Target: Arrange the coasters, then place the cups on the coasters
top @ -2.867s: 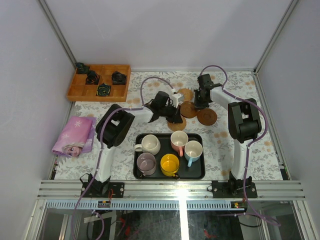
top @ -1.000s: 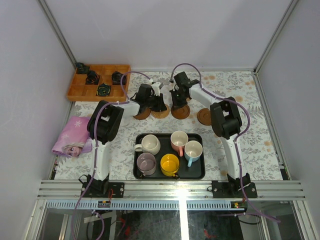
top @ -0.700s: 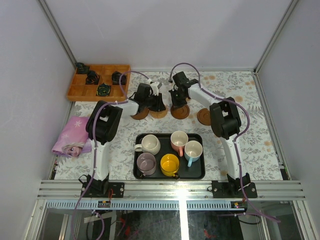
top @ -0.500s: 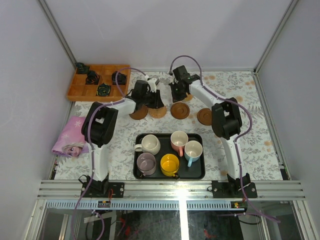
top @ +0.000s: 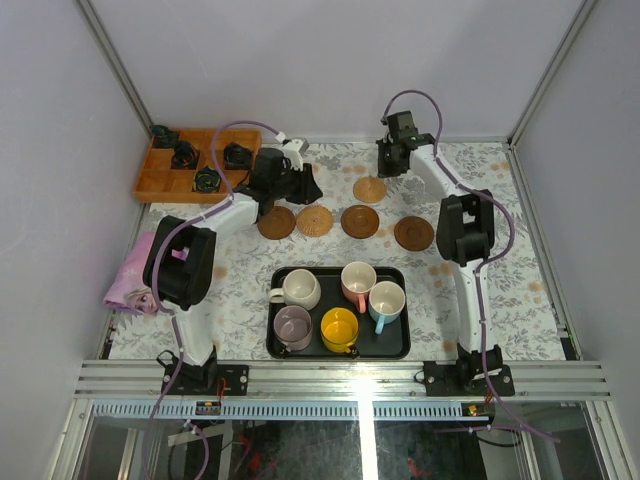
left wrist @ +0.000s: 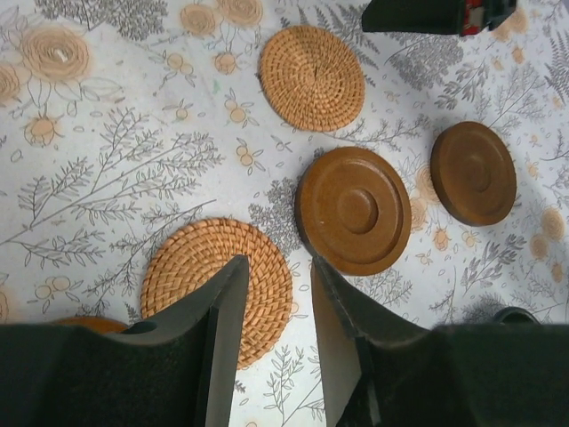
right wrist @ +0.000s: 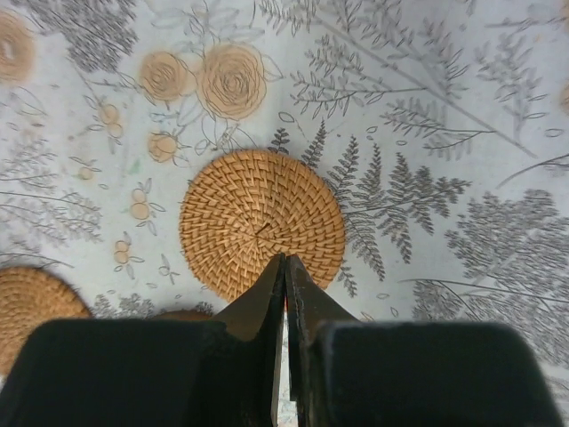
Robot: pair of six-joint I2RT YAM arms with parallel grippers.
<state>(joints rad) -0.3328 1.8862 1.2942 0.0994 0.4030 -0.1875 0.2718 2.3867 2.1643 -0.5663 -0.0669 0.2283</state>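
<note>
Five round coasters lie on the floral cloth. A row of four runs from the left coaster (top: 276, 222) past a woven one (top: 314, 220) and a dark one (top: 360, 220) to the right one (top: 414, 233). A fifth woven coaster (top: 369, 189) lies behind the row. My left gripper (top: 303, 190) hovers behind the row, open and empty, its jaws over a woven coaster (left wrist: 218, 289) and a dark ringed one (left wrist: 353, 210). My right gripper (top: 391, 163) is shut and empty above the far woven coaster (right wrist: 261, 222). The cups, cream (top: 300, 288), pink-handled (top: 357, 280), blue-handled (top: 386, 300), lilac (top: 292, 326) and yellow (top: 339, 329), stand upright in the black tray (top: 400, 345).
A wooden compartment box (top: 160, 183) with dark items sits at the far left corner. A pink printed cloth (top: 145, 272) lies at the left edge. The metal frame rail (top: 340, 378) runs along the near side, and walls close in on three sides.
The left gripper has opened, leaving its coaster in the row, and drawn back toward the far left. The right arm has lifted away toward the far side, uncovering the fifth coaster.
</note>
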